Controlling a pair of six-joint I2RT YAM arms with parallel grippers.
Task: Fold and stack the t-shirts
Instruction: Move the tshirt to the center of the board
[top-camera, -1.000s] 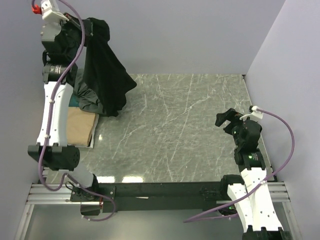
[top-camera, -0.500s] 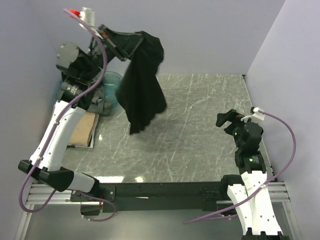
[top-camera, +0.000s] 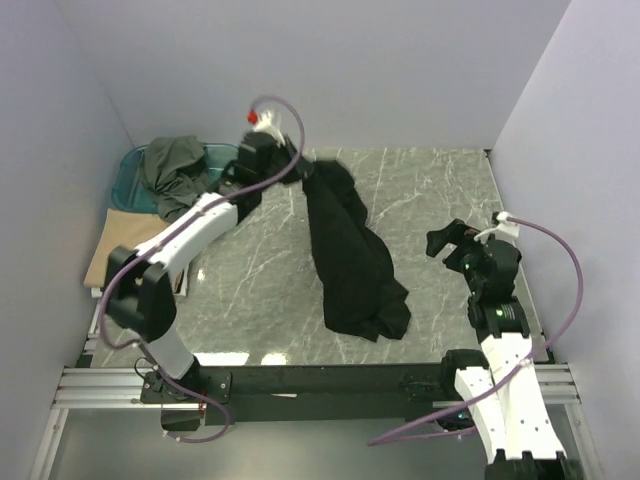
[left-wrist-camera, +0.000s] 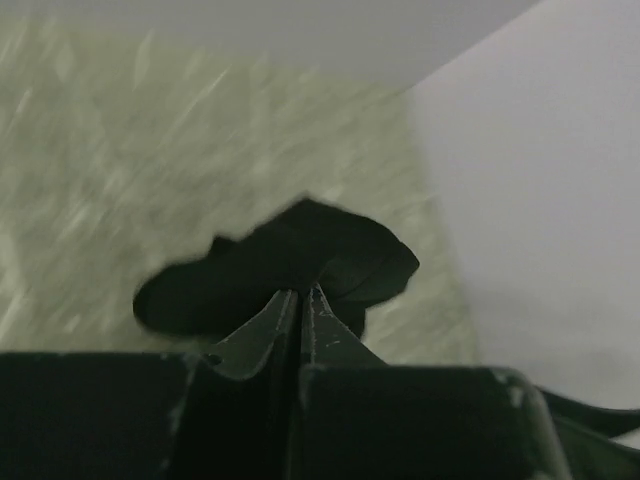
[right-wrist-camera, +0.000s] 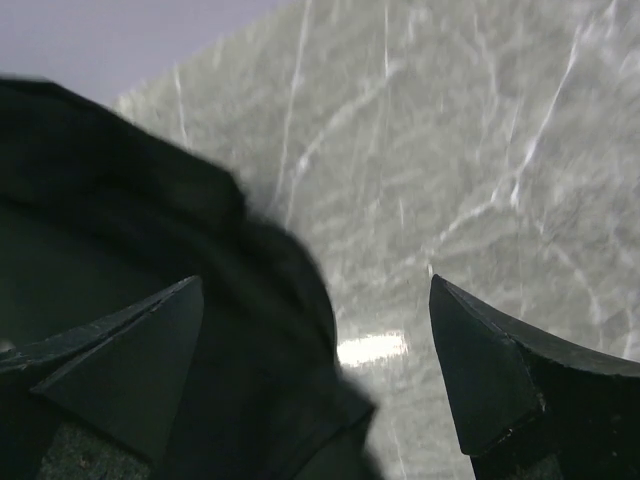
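Black t-shirt (top-camera: 352, 262) trailing lengthwise from desk's far-middle toward near edge, far end pinched in clenched left gripper (top-camera: 303, 172), bunched near end nearer the gaping right gripper (top-camera: 448, 236).

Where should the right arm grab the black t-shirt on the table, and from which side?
Probably the bunched near end of the black t-shirt, at its right edge, coming in from the right where the open right gripper hovers. The left gripper pinches the far end and the cloth lies as a long strip, so the near end is the free one.
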